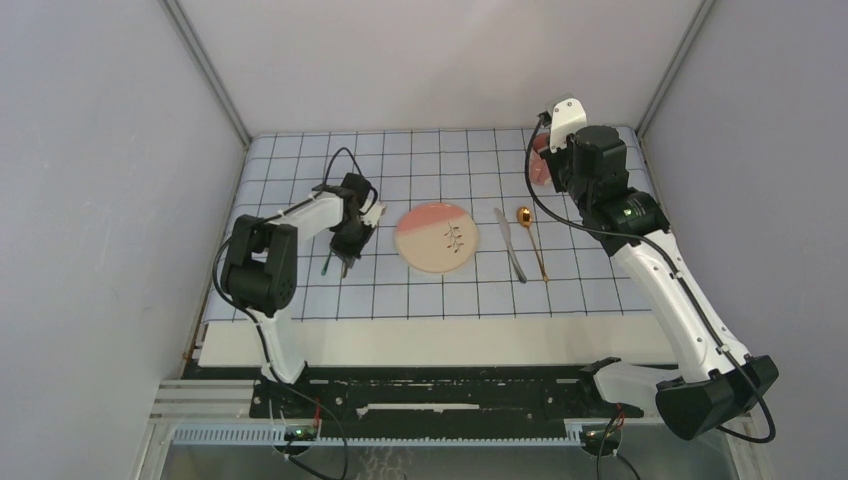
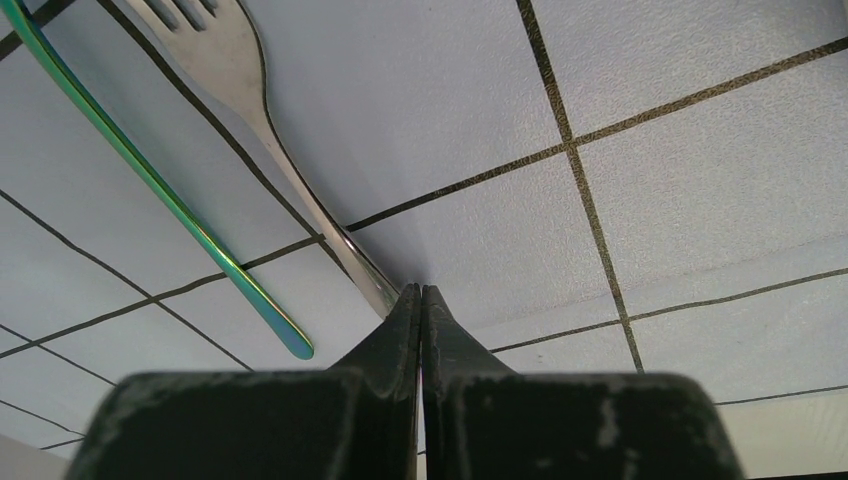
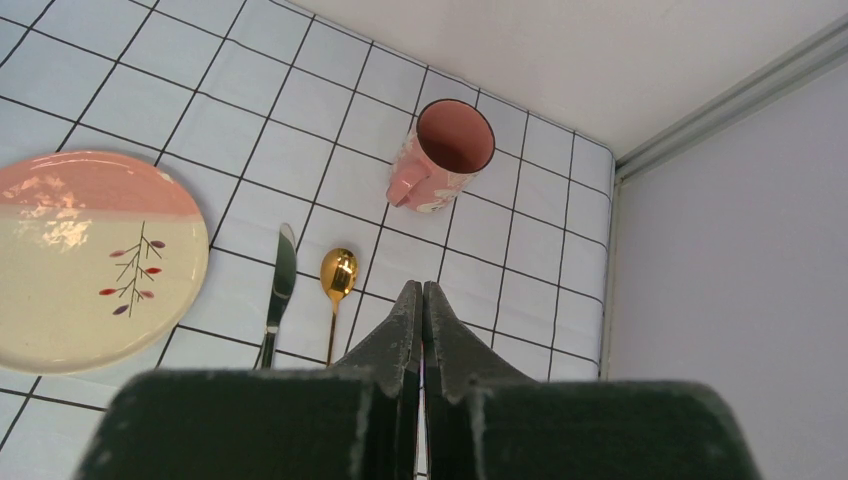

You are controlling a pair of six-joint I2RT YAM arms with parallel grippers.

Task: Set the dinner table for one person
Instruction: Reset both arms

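A pink and cream plate (image 1: 436, 237) lies in the middle of the pale-blue gridded cloth (image 1: 450, 295) on the cream dinner table (image 1: 430, 342). A knife (image 1: 510, 245) and a gold spoon (image 1: 530, 240) lie to its right. A silver fork (image 2: 250, 90) and a green iridescent utensil (image 2: 150, 180) lie to its left. My left gripper (image 2: 421, 290) is shut with its tips down on the cloth at the end of the fork's handle; the handle runs behind the left finger. My right gripper (image 3: 421, 287) is shut and empty, held above the cloth near a pink mug (image 3: 443, 155).
Grey walls stand close on the left, right and back. The right arm (image 1: 660, 270) reaches over the cloth's right side. The mug (image 1: 540, 160) stands at the far right corner, partly hidden by the arm in the top view.
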